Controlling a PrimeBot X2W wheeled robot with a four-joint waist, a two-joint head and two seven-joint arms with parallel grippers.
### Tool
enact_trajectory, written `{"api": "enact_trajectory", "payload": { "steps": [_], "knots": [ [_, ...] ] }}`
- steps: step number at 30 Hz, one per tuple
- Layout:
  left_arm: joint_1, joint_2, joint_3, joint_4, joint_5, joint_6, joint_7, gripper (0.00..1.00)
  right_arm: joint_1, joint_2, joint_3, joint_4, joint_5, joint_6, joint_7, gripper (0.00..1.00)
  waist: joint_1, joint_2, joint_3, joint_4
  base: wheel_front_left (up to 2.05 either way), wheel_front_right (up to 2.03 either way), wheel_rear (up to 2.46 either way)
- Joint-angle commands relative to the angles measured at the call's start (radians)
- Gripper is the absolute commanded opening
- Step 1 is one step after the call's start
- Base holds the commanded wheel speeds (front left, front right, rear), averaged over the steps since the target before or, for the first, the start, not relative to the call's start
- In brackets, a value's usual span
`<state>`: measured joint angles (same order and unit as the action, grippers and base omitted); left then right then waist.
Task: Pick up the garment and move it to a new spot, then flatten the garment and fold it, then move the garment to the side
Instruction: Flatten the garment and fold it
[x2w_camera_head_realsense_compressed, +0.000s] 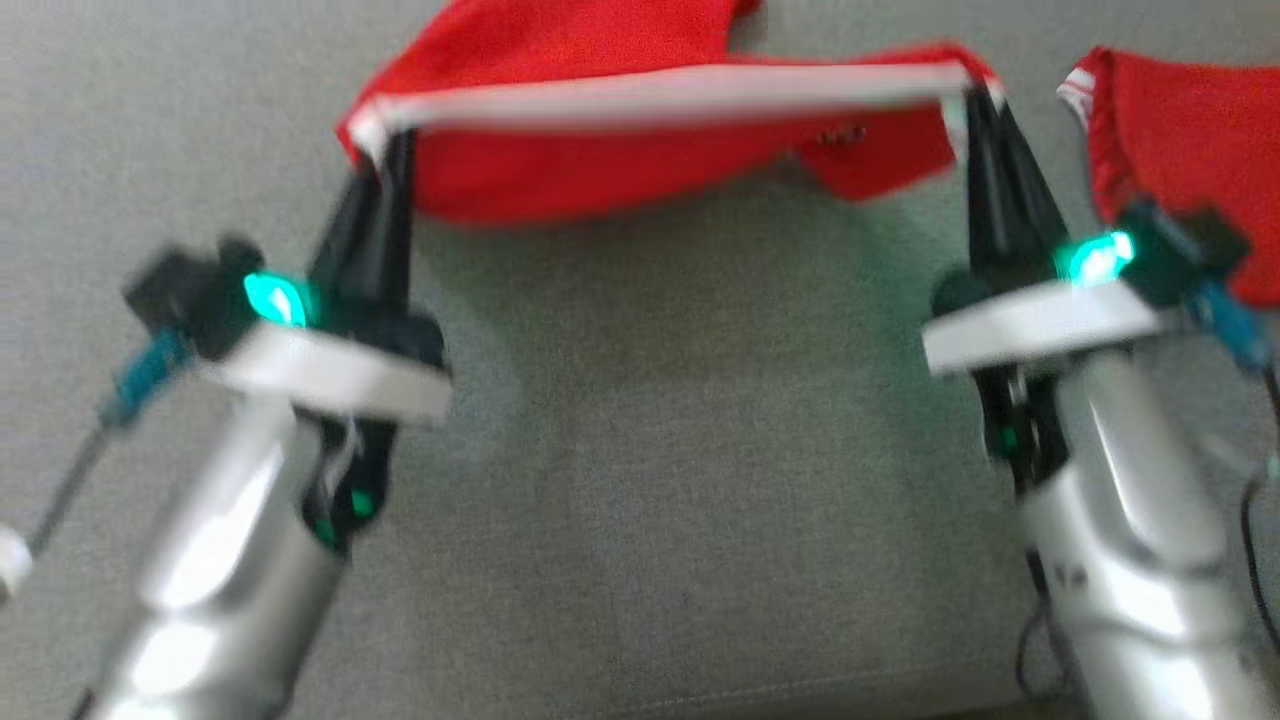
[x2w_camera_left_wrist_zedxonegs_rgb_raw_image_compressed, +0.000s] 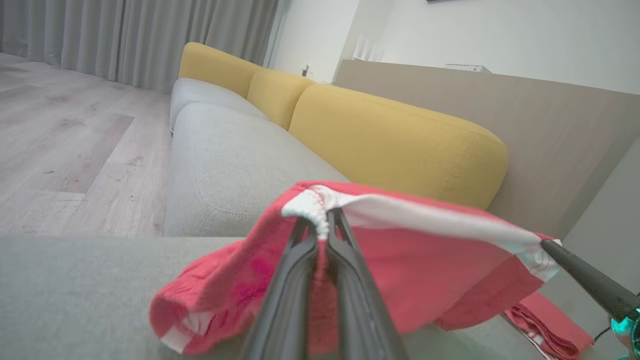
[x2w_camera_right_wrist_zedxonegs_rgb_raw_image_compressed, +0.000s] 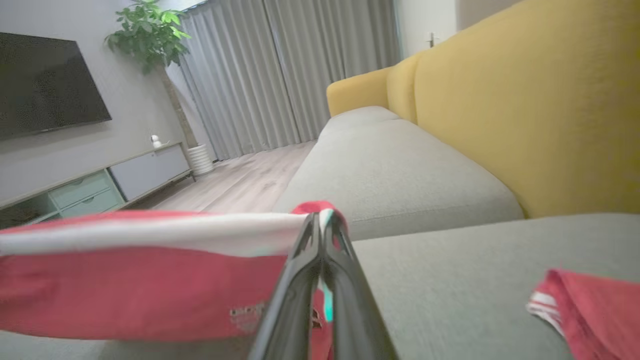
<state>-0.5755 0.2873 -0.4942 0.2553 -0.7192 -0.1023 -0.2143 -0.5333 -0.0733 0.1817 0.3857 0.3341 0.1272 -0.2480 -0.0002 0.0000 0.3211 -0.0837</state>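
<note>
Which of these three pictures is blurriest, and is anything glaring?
Head view: motion blur smears the red garment, and the green lights flare. Left wrist view: the yellow sofa back is crisp and evenly lit. Right wrist view: the garment's white band is streaked.

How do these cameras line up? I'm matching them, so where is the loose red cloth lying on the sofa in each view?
Head view: the loose red cloth is at the upper right, on the grey seat.
Left wrist view: lower right corner, below the far end of the held garment.
Right wrist view: lower right corner.
Shared landmark: the held garment's white band, left of the cloth in all three.
</note>
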Motion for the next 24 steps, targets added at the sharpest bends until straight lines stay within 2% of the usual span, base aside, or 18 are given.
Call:
{"api": "enact_trajectory", "payload": {
  "steps": [1, 10, 13, 15, 19, 24],
  "knots": [
    [-0.015, 0.036, 0.029, -0.037, 0.008, 0.005, -0.009, 0.0, 0.012, 0.011, 0.011, -0.038, 0.005, 0.003, -0.01, 0.0, 0.0002, 0.0, -0.029, 0.004, 0.0, 0.0, 0.0],
    [0.287, 0.063, 0.005, -0.247, 0.019, 0.088, -0.027, 0.0, 0.369, 0.022, -0.045, -0.311, -0.015, 0.003, 0.059, 0.0, 0.0002, 0.0, -0.195, -0.007, 0.0, 0.0, 0.0],
    [0.396, 0.073, 0.006, -0.333, 0.01, 0.137, -0.025, 0.0, 0.484, 0.022, -0.071, -0.418, -0.012, 0.003, 0.096, 0.0, 0.0002, 0.0, -0.23, -0.015, 0.0, 0.0, 0.0],
    [0.498, 0.084, 0.009, -0.42, 0.007, 0.187, -0.024, 0.0, 0.576, 0.023, -0.102, -0.525, -0.011, 0.003, 0.134, 0.0, 0.0002, 0.0, -0.245, -0.02, 0.0, 0.0, 0.0],
    [0.598, 0.078, 0.01, -0.499, -0.007, 0.233, -0.027, 0.0, 0.632, 0.023, -0.138, -0.614, -0.024, 0.003, 0.191, 0.0, 0.0002, 0.0, -0.242, -0.006, 0.0, 0.0, 0.0],
    [0.609, 0.037, -0.011, -0.493, -0.017, 0.232, -0.029, 0.0, 0.588, 0.023, -0.147, -0.613, -0.057, 0.003, 0.227, 0.0, 0.0002, 0.0, -0.203, 0.045, 0.0, 0.0, 0.0]
  ]
}}
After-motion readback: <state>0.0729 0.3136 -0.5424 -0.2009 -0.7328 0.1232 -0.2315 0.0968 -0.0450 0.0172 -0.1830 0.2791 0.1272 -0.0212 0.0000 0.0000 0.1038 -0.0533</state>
